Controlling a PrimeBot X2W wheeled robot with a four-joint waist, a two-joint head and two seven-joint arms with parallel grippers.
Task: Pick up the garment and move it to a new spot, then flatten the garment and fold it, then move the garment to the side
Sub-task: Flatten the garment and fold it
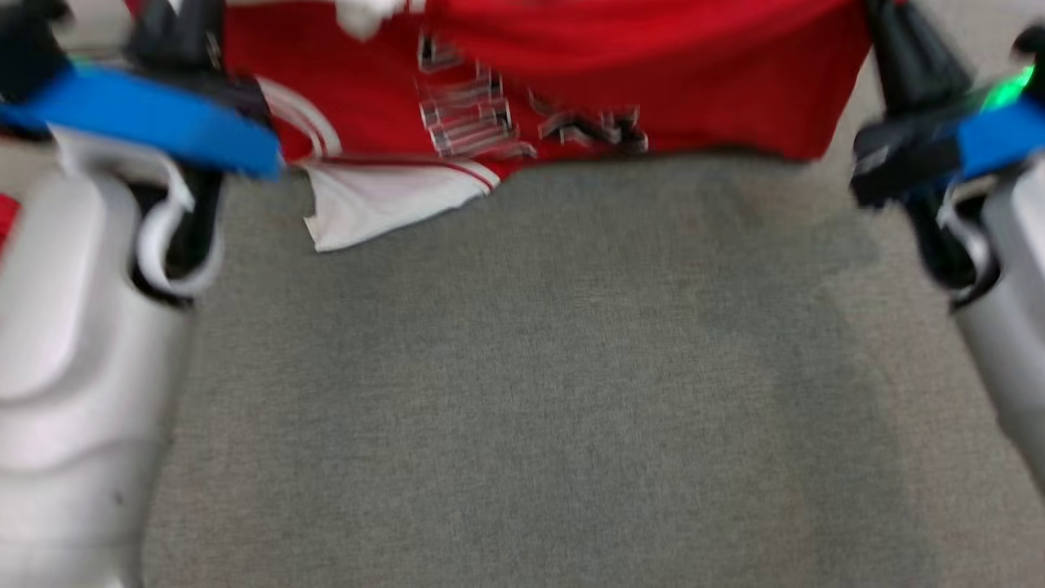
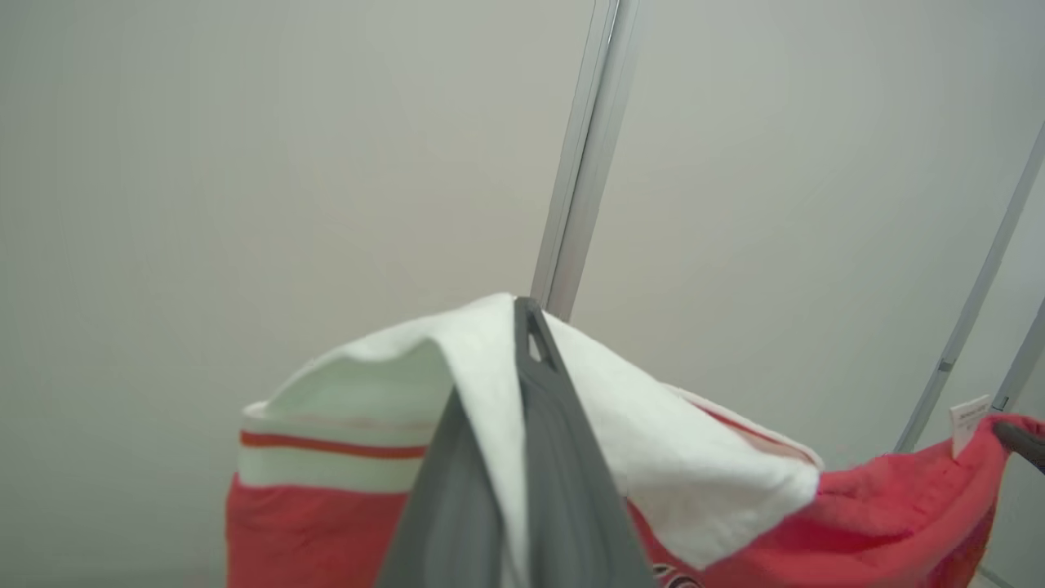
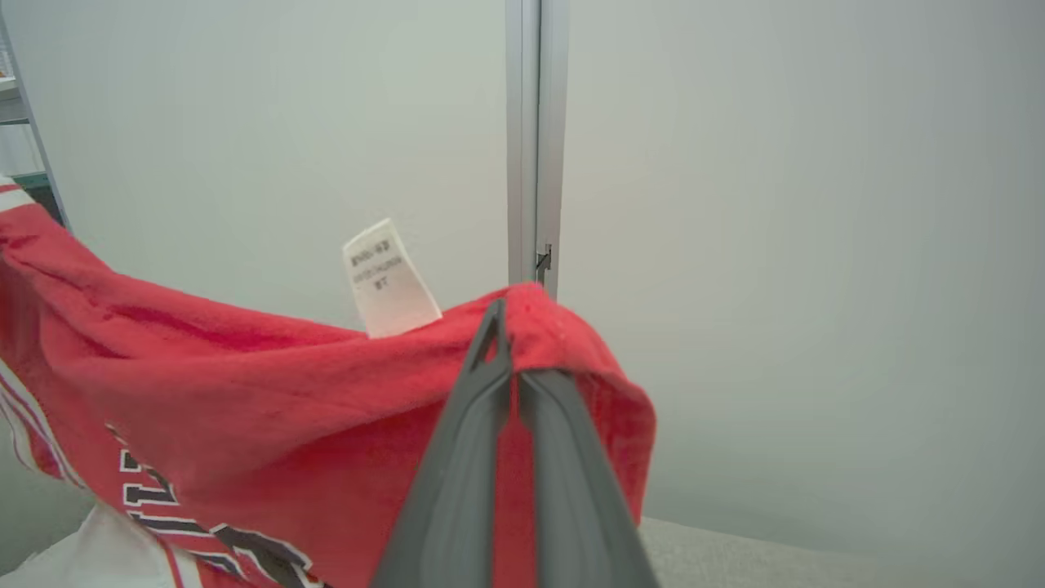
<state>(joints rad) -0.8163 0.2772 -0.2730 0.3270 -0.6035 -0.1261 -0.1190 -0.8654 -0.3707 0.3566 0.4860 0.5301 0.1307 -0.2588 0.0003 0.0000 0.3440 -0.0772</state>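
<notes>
Both clamped on the hanging garment point(image 1: 694, 90): left tool point(image 2: 524, 327), right tool point(image 3: 502, 327), opposite corners.

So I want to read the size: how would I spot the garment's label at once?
Find the red garment held up before the pale wall. On its top edge, just beside the right gripper pinching the cloth, a small label sticks up. Unlike the broad white sleeve, it is a tiny white tab with dark print.
</notes>
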